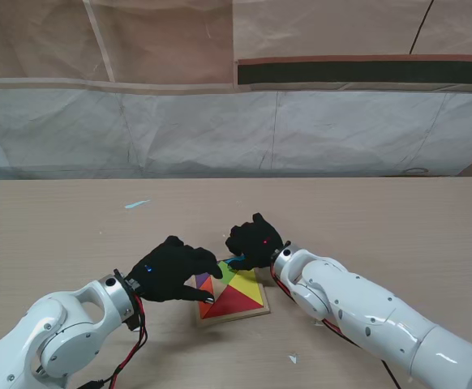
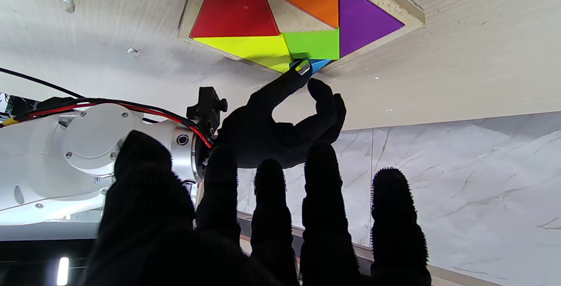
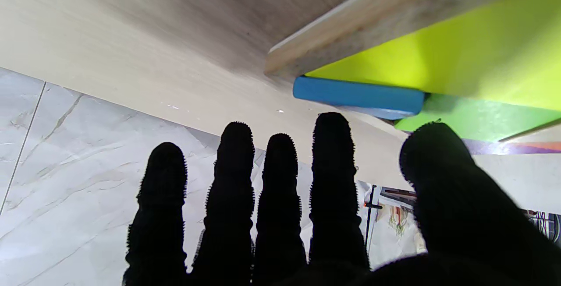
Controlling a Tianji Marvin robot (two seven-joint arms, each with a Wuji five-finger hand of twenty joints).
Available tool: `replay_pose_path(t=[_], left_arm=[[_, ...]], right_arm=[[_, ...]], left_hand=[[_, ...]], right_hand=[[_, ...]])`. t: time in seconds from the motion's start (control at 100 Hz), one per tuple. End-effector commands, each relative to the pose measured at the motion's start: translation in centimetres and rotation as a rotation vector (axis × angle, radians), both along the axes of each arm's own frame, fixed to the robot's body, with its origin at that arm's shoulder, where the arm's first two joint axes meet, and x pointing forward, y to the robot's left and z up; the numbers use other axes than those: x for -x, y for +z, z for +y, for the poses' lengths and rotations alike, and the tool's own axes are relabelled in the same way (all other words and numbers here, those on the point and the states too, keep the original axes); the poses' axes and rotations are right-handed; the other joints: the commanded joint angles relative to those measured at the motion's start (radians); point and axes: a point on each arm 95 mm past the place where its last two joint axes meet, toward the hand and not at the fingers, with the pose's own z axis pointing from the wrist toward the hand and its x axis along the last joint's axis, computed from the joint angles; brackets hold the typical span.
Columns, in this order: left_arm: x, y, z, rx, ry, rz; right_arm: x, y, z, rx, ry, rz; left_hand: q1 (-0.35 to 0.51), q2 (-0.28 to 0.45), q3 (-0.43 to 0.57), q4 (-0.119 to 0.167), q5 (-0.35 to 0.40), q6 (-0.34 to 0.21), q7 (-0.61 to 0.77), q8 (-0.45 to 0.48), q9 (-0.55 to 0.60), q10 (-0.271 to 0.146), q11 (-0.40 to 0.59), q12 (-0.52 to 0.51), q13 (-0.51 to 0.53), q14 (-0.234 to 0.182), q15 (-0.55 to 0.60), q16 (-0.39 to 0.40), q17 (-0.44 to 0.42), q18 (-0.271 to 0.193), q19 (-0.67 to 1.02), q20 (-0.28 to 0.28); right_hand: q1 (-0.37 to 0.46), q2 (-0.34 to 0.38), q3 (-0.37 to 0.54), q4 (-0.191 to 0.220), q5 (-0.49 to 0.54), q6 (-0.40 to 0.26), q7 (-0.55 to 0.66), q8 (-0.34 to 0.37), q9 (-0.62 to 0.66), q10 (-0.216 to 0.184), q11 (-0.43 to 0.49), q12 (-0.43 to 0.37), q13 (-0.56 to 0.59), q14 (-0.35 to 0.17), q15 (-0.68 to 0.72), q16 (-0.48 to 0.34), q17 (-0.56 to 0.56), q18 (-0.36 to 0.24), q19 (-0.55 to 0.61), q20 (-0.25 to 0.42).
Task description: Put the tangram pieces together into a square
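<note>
My left hand (image 1: 169, 269) over left side of tray (image 1: 262, 309), fingers spread, holding nothing, one fingertip down by orange piece (image 1: 206, 285). Tray mid-table, near me: purple (image 1: 201, 278), red (image 1: 238, 301), yellow (image 1: 246, 284), green (image 1: 227, 269) pieces sit inside. My right hand (image 1: 255, 241) at tray's far corner, thumb and finger pinching blue piece (image 1: 237, 261), which sticks up at rim, not seated.

We see a pale wood-grain counter (image 1: 398, 219). On it, toward its far left part, lies a small light-blue scrap (image 1: 136, 204). Near the counter's front edge sits a tiny white fleck (image 1: 293, 358). Behind the counter hangs a crumpled white sheet (image 1: 220, 130).
</note>
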Motion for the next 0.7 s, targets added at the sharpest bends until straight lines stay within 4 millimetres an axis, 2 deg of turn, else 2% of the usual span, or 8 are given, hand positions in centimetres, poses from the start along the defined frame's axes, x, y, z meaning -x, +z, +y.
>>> replay_pose_path(t=[0.0, 0.1, 0.17, 0.3, 0.39, 0.49, 0.54, 0.69], left_arm=[[0.2, -0.1, 0.0, -0.007, 0.004, 0.009], [0.2, -0.1, 0.1, -0.008, 0.006, 0.009], [0.2, -0.1, 0.2, -0.010, 0.007, 0.008], [0.2, -0.1, 0.2, -0.009, 0.009, 0.008], [0.2, -0.1, 0.2, -0.007, 0.008, 0.008], [0.2, -0.1, 0.1, -0.005, 0.004, 0.007], [0.2, -0.1, 0.1, -0.006, 0.002, 0.008], [0.2, -0.1, 0.1, -0.007, 0.000, 0.008]], right_arm=[[0.3, 0.2, 0.5, -0.013, 0.010, 0.002], [0.4, 0.6, -0.1, -0.036, -0.005, -0.011], [0.5, 0.9, -0.7, -0.056, -0.008, -0.022], [0.6, 1.1, -1.8, -0.052, 0.033, -0.046], [0.8, 0.8, -2.4, -0.029, 0.059, -0.062], [1.0, 0.2, -2.6, -0.017, 0.074, -0.075], [1.1, -0.1, -2.6, -0.013, 0.078, -0.076], [1.0, -0.5, -2.4, -0.003, 0.075, -0.083]], left_hand=[[0.053, 0.037, -0.004, 0.018, 0.046, -0.003, 0.007, 0.009, 0.010, -0.017, -0.011, 0.000, 0.019, -0.020, 0.016, 0.013, 0.007, -0.007, 0.024, 0.011], [0.054, 0.036, -0.004, 0.018, 0.046, -0.004, 0.007, 0.009, 0.009, -0.017, -0.012, 0.000, 0.019, -0.019, 0.016, 0.013, 0.007, -0.007, 0.024, 0.011], [0.054, 0.037, -0.004, 0.018, 0.045, -0.005, 0.006, 0.009, 0.009, -0.018, -0.011, 0.001, 0.019, -0.020, 0.016, 0.013, 0.007, -0.007, 0.024, 0.011], [0.053, 0.036, -0.004, 0.018, 0.046, -0.004, 0.007, 0.009, 0.009, -0.016, -0.012, 0.000, 0.020, -0.018, 0.016, 0.013, 0.007, -0.007, 0.024, 0.011], [0.052, 0.037, -0.004, 0.018, 0.045, -0.005, 0.006, 0.009, 0.009, -0.015, -0.012, 0.000, 0.019, -0.020, 0.016, 0.013, 0.007, -0.007, 0.024, 0.011], [0.053, 0.037, -0.004, 0.018, 0.045, -0.004, 0.007, 0.009, 0.010, -0.020, -0.011, 0.001, 0.019, -0.020, 0.016, 0.013, 0.007, -0.007, 0.024, 0.011], [0.054, 0.036, -0.004, 0.018, 0.045, -0.004, 0.007, 0.010, 0.010, -0.018, -0.011, 0.001, 0.020, -0.021, 0.016, 0.013, 0.007, -0.007, 0.024, 0.011], [0.053, 0.036, -0.004, 0.018, 0.045, -0.005, 0.008, 0.010, 0.009, -0.016, -0.011, 0.001, 0.019, -0.021, 0.016, 0.013, 0.007, -0.007, 0.024, 0.011]], right_hand=[[0.013, 0.000, 0.003, -0.008, 0.021, -0.008, 0.010, -0.019, 0.019, 0.016, 0.013, 0.023, 0.015, 0.014, 0.021, 0.007, 0.001, -0.057, 0.027, 0.029], [0.014, 0.032, -0.006, 0.000, 0.008, 0.016, -0.068, -0.078, 0.014, 0.023, -0.003, 0.011, 0.011, 0.018, 0.017, 0.004, -0.003, -0.057, 0.025, 0.025], [0.039, 0.028, -0.013, -0.003, -0.012, 0.017, -0.111, -0.104, 0.004, 0.022, -0.010, 0.006, 0.006, 0.013, 0.014, 0.003, -0.005, -0.057, 0.025, 0.024], [0.087, -0.021, -0.016, 0.002, -0.090, 0.013, -0.175, -0.136, -0.034, 0.009, -0.022, -0.002, -0.013, -0.003, 0.004, 0.000, -0.016, -0.063, 0.012, 0.018], [0.108, -0.082, -0.012, 0.009, -0.088, 0.000, -0.176, -0.133, -0.032, -0.004, -0.005, 0.001, -0.004, -0.015, 0.009, 0.001, -0.006, -0.065, 0.012, 0.015], [0.134, -0.148, 0.011, -0.002, -0.079, -0.027, -0.123, -0.128, -0.021, -0.021, 0.027, -0.003, 0.016, -0.028, 0.019, 0.005, 0.013, -0.070, 0.018, 0.003], [0.148, -0.178, 0.037, -0.012, -0.085, -0.042, -0.071, -0.160, -0.017, -0.026, 0.042, -0.013, 0.023, -0.031, 0.021, 0.005, 0.019, -0.072, 0.025, -0.010], [0.152, -0.267, 0.208, -0.080, -0.092, -0.118, 0.076, -0.226, 0.000, -0.045, 0.068, -0.022, 0.044, -0.045, 0.029, 0.008, 0.036, -0.080, 0.037, -0.027]])
